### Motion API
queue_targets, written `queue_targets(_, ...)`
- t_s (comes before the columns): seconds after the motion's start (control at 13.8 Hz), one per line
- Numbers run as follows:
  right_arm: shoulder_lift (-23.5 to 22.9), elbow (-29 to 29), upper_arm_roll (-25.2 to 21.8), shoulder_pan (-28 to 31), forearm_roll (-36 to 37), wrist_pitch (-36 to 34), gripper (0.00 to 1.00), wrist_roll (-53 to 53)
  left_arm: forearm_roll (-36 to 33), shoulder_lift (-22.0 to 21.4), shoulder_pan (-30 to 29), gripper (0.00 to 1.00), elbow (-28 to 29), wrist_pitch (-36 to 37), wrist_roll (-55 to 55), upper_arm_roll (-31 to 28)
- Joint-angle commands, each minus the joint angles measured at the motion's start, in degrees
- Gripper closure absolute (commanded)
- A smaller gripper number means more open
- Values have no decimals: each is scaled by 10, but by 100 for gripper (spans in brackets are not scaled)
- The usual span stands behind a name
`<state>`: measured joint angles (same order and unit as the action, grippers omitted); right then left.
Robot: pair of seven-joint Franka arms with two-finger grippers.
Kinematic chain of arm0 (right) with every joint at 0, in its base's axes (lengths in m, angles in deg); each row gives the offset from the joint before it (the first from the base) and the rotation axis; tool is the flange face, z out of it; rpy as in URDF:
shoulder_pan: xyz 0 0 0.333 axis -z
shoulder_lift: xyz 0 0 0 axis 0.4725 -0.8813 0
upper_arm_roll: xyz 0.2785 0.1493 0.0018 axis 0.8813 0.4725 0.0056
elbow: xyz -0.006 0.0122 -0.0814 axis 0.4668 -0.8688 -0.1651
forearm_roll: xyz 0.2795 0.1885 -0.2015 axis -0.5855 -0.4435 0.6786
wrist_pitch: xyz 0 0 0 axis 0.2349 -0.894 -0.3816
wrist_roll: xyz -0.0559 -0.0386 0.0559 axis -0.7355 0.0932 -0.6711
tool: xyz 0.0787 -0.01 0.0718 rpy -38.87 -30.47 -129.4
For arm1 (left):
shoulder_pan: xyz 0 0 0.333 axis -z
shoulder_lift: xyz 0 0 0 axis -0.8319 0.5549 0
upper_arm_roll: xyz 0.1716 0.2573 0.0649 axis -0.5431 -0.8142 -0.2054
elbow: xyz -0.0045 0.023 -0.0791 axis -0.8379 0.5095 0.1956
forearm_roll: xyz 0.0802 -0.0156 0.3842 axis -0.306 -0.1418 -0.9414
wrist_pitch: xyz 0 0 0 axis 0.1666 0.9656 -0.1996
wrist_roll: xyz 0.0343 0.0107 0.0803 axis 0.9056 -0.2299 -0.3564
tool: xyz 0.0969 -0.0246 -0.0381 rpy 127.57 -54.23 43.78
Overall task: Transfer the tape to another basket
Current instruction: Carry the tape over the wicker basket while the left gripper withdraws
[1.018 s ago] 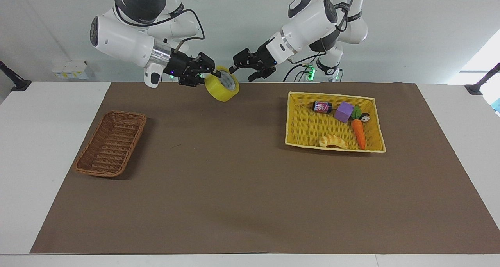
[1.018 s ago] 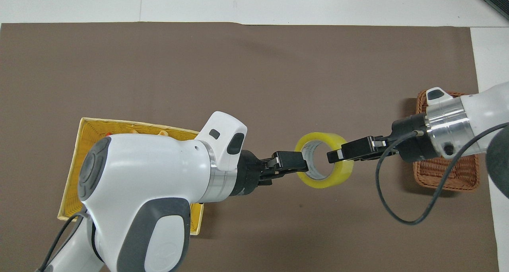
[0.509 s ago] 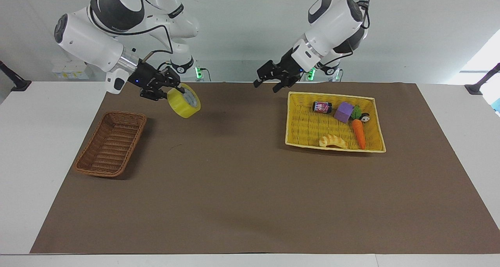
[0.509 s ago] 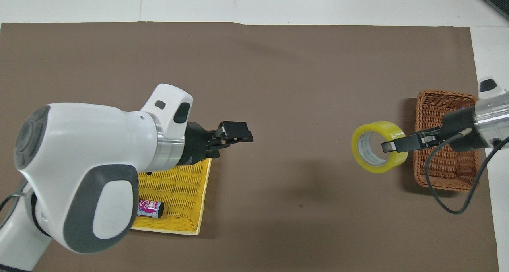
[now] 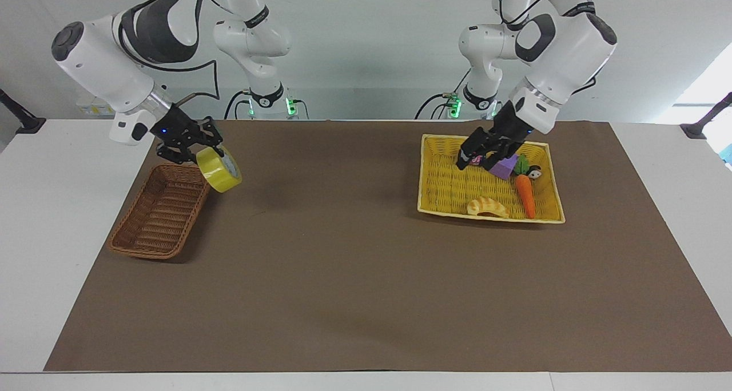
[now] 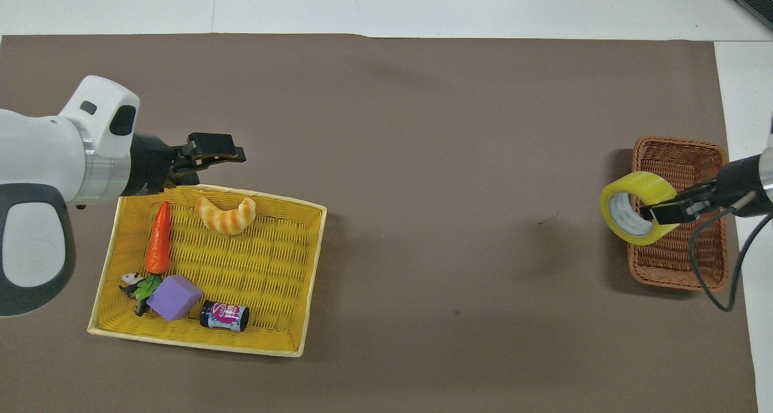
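Since half a second ago your right gripper (image 5: 197, 148) has carried the tape (image 5: 219, 169) from over the mat to the brown basket (image 5: 162, 211), fingers pinching the roll's wall, held above the rim toward the table's middle; your left gripper (image 5: 477, 154) has swung back over the yellow basket (image 5: 443, 176); its fingers are spread wide.

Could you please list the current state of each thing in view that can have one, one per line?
Yellow translucent packing tape roll: held in the air over the brown basket's edge.
Dark-brown woven wicker basket: on the mat, nothing inside.
Right gripper: shut on the tape.
Left gripper: over the yellow basket, holding nothing.
Bright-yellow woven tray basket: holds a carrot toy, croissant toy, purple block and a small can lying down.
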<state>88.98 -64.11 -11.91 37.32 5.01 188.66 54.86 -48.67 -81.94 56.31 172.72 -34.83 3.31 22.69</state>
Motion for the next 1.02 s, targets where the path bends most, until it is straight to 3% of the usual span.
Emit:
queue_targets(0.0,-46,30,4,28,63,52,100,73,-92,-2,-35,0,-12,37,75,8)
queue_targets(0.15,-66,51,5,33,117,85,100,102,-137,-2,-60,0,-31,85,117,7)
queue_targets(0.36,-75,36,5,31,177,179,100,173,-196,2,-82,0,-74,163,157,8)
queue_targets(0.58,-79,0,5,24,280,284,100,198,-232,61,-86,0,-187,282,157,8)
queue_targets(0.8,-77,-29,5,22,314,301,100,198,-244,125,-84,0,-292,361,157,8)
queue_targets(0.95,-78,-51,5,27,331,322,100,201,-252,128,-77,0,-300,353,152,9)
